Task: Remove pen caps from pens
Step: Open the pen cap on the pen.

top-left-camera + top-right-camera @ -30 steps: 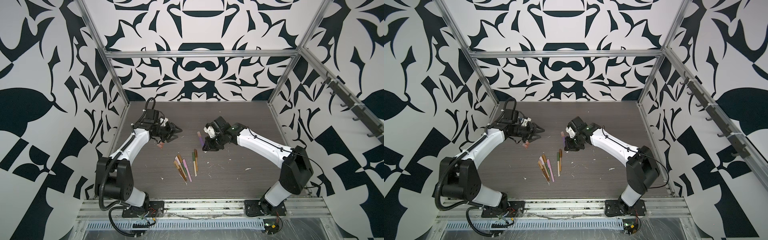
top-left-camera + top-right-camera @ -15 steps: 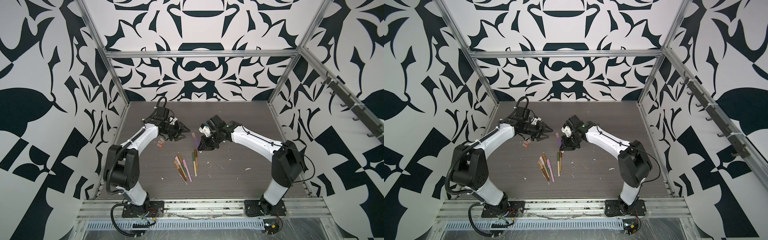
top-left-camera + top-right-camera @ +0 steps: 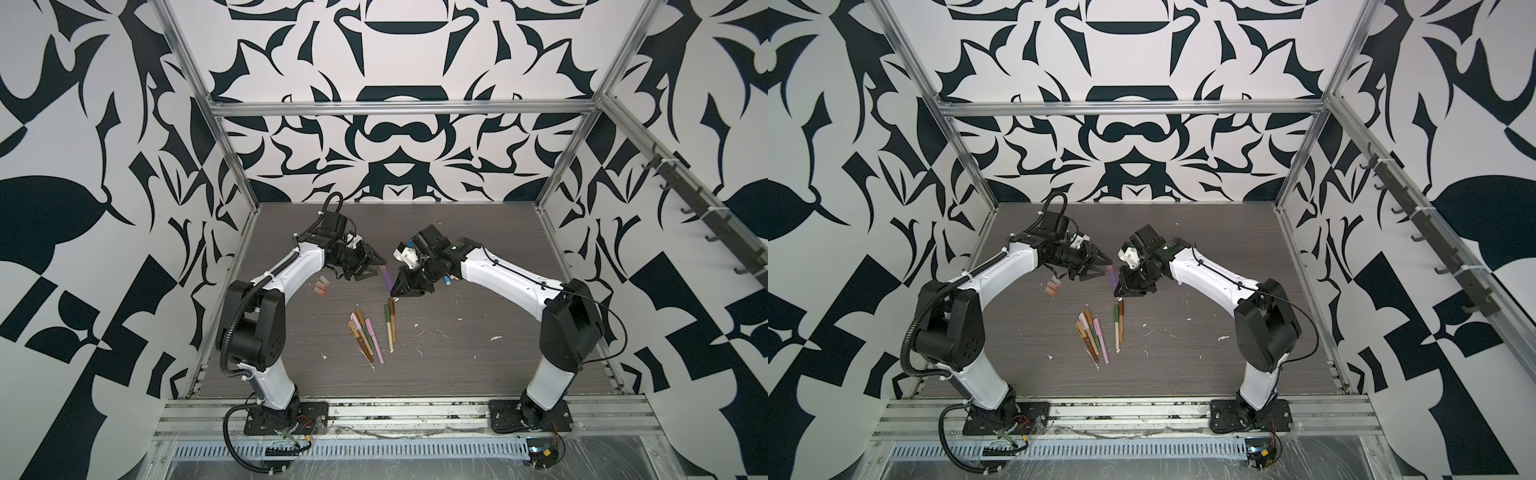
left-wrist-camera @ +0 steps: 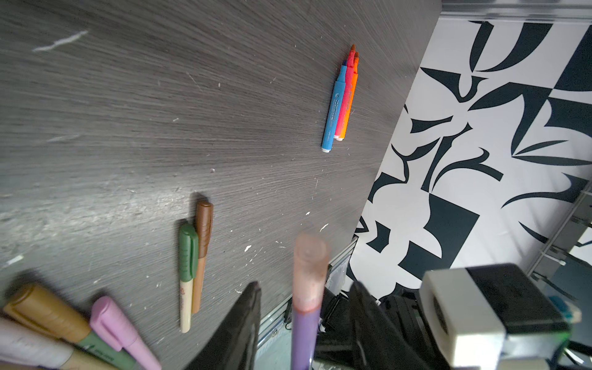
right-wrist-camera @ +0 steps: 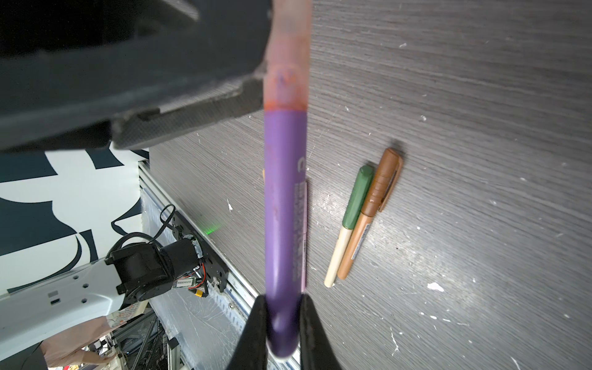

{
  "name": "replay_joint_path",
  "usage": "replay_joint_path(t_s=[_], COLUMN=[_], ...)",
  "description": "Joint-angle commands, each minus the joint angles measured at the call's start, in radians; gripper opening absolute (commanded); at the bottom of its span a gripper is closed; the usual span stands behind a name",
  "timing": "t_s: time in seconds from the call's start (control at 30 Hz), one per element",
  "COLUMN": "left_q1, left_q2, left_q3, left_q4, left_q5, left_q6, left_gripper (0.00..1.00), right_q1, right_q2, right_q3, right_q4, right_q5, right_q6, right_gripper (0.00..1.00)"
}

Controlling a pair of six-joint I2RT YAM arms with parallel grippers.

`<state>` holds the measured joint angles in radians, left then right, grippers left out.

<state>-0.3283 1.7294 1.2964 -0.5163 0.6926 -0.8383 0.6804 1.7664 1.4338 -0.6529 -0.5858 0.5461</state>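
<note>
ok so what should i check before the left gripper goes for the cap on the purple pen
1. right gripper shut on the purple pen: ok
2. cap seated on the pen: ok
3. cap lies between the fingers of the left gripper: ok, seen in the left wrist view
4. left jaws closed on the cap: not ok, gaps show on both sides
5. held pen apart from the loose pens: ok in both top views
6. how tightly the cap sits: cannot tell
</note>
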Motion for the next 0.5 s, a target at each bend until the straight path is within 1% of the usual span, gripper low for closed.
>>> replay_joint_path(t_s=[0.0,0.07,0.27,0.37,0.47], left_q1=[-0.001,-0.001,-0.002,-0.001,-0.001], left_q2=[0.019,0.025,0.045,0.048,0.05], left_q3=[0.036,0.044,0.067,0.071,0.072], left_q4=[-0.031,-0.033,-0.042,-0.046,-0.047], left_q5=[-0.01,-0.01,-0.007,-0.007,-0.004], left_q6=[0.011,0.011,0.019,0.022,0.027], left_gripper=[0.44,0.42,0.29,0.28,0.23], right_q1=[-0.001,0.0,0.001,0.001,0.001], right_q2=[-0.01,-0.008,-0.016,-0.017,-0.018], right_q3=[0.043,0.043,0.04,0.04,0.04], right_q4=[0.021,0.024,0.034,0.039,0.047], right_q5=[-0.041,-0.053,-0.062,-0.06,-0.058], right_q6=[-0.01,-0.01,-0.009,-0.005,-0.001], right_gripper=[0.0,0.0,0.0,0.0,0.0])
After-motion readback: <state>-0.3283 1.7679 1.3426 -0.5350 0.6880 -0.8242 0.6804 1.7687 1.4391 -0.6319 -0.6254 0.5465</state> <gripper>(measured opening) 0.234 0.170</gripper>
